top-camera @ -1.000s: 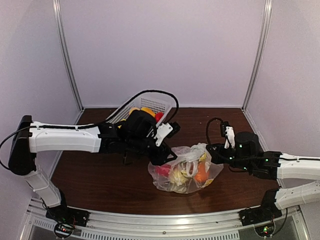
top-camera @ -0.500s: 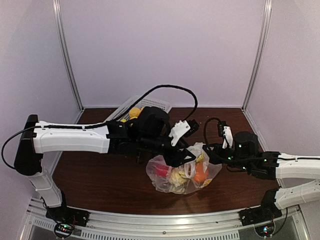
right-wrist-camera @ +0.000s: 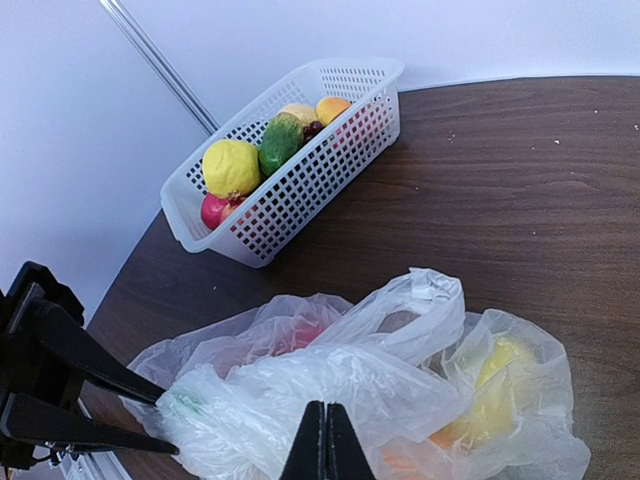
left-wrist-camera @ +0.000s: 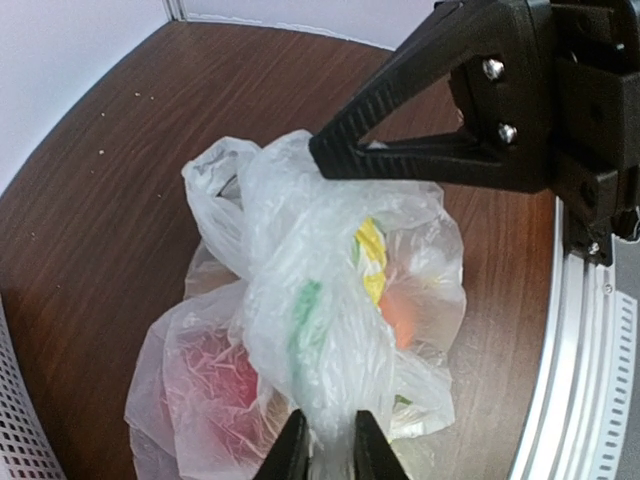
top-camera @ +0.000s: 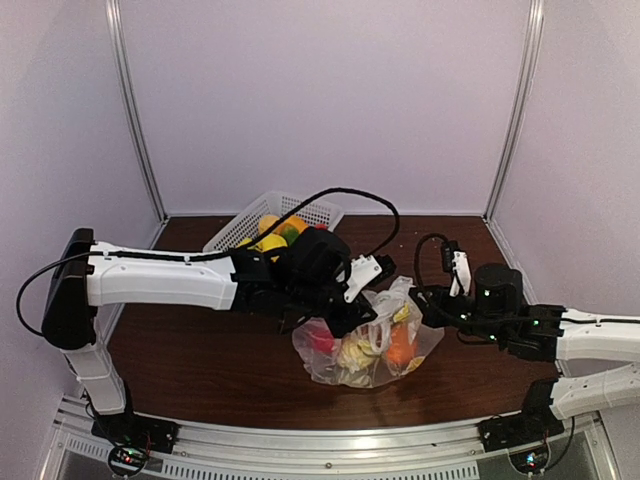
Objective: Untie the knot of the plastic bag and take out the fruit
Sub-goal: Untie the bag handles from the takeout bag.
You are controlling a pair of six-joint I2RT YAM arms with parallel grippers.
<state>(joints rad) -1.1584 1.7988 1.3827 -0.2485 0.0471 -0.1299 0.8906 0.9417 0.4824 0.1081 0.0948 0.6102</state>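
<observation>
Plastic film of the bag (left-wrist-camera: 300,260) runs, we find, straight from left gripper (left-wrist-camera: 325,440) to right gripper (left-wrist-camera: 322,158), both clamped on it.

Basket (right-wrist-camera: 300,195) back-left, plastic bag (top-camera: 365,345) centre.

Clear crinkly plastic bag (top-camera: 362,362) slumped on wooden table (top-camera: 200,350), film bunched upward, red, orange, yellow fruit (top-camera: 402,345) inside
</observation>
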